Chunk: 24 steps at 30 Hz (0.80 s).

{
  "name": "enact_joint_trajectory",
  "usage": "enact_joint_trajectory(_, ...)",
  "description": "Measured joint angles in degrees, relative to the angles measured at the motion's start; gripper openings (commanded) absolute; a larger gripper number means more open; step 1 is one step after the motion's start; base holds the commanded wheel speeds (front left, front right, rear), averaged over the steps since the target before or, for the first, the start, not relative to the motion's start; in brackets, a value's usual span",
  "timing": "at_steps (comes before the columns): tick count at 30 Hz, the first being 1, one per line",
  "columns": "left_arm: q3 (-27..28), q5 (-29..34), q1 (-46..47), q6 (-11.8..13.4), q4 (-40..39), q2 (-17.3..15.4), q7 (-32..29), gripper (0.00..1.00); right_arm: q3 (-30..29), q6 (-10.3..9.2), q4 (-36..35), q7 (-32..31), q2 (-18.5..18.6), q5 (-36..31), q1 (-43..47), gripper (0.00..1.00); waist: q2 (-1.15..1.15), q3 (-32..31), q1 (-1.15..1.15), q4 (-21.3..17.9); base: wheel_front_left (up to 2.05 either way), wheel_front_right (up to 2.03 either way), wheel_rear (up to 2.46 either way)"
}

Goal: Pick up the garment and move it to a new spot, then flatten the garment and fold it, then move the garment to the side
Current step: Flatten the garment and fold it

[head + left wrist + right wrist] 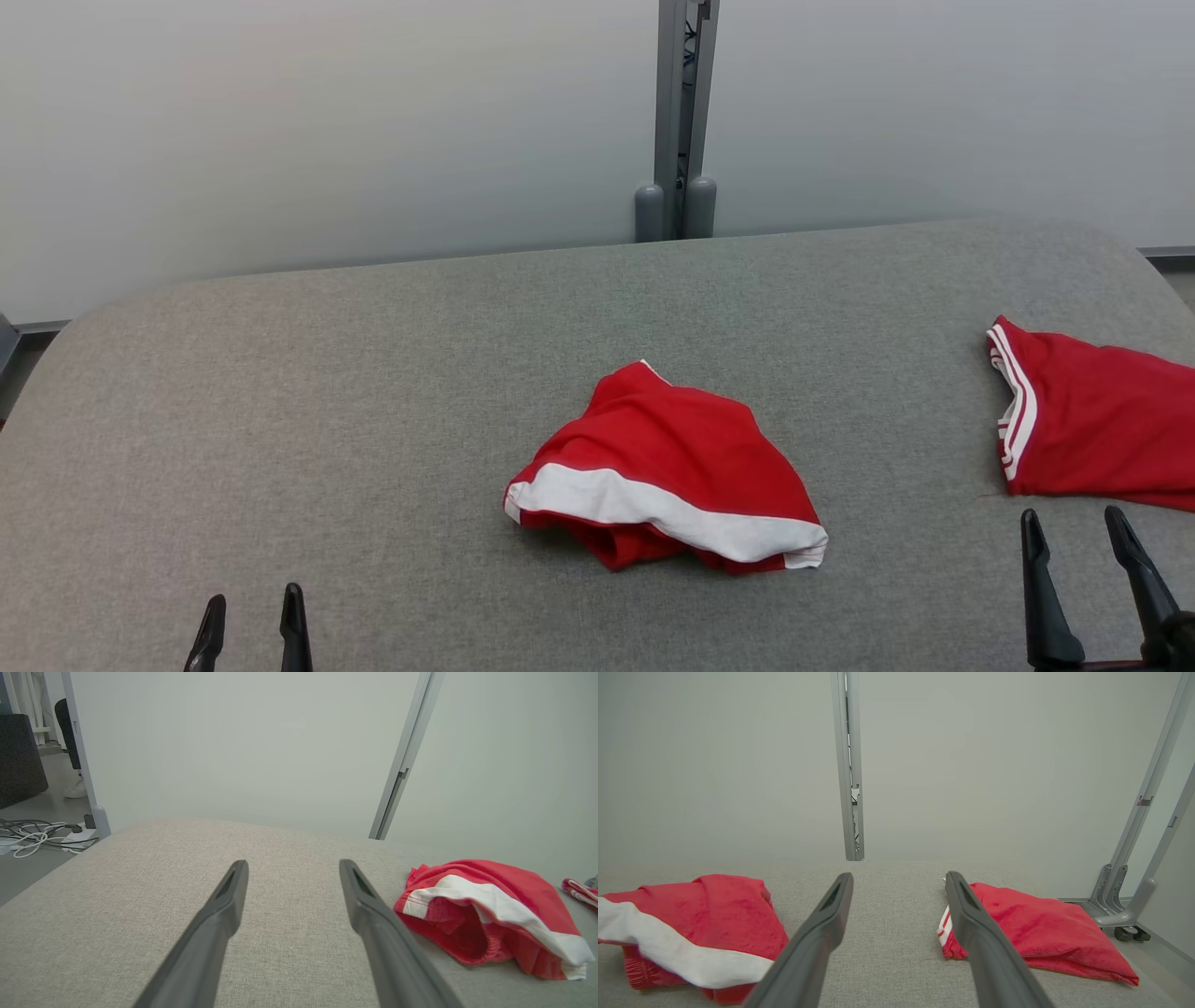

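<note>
The left hand (254, 595) and the right hand (1071, 513) hover well above the near side of the grey tabletop (327, 392). Both have their fingers spread apart, hold nothing and touch no cloth. The garment (667, 467), red with a broad white band, lies crumpled in a heap at the middle of the tabletop, farther out than the hands and between them. A second red garment (1092, 420) with thin white stripes lies flat near the right edge, just beyond the right hand.
</note>
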<state>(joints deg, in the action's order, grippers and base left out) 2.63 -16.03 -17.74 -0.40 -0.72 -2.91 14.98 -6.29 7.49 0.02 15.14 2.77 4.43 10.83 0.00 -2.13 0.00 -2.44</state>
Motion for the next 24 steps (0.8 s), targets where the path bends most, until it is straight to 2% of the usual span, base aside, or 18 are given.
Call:
enact_joint_trajectory(12,-0.82,-0.07,0.7,0.29,-1.24,0.05,0.0,1.0,0.78,0.0,0.21,0.0,-0.01,0.13,-0.3,1.0,0.0,0.42,0.0,-0.53,0.0,0.0,0.0)
enact_joint_trajectory(15,-2.4,-0.82,2.58,-1.01,-1.37,0.02,0.02,1.0,0.96,0.0,0.08,0.0,0.0,0.13,-0.91,1.0,0.0,0.91,0.0,-0.69,0.0,0.0,0.0)
enact_joint_trajectory(19,-6.64,-4.1,5.2,-3.78,8.8,0.21,-1.77,1.0,1.68,0.0,-0.2,0.0,0.01,0.12,-1.8,1.0,0.0,1.85,0.0,-1.35,0.0,0.0,0.0)
enact_joint_trajectory(22,-7.67,-12.22,10.66,-5.04,14.14,0.11,-3.97,1.0,2.63,0.01,-0.45,0.0,-0.02,0.1,-2.41,1.0,0.0,2.58,0.0,-2.22,0.0,0.0,0.0)
enact_joint_trajectory(24,-8.75,-14.83,13.76,-5.68,17.03,0.01,-5.13,1.0,2.88,0.01,-0.42,0.0,-0.01,0.14,-2.57,1.0,0.0,3.14,0.0,-2.94,0.0,0.0,0.0)
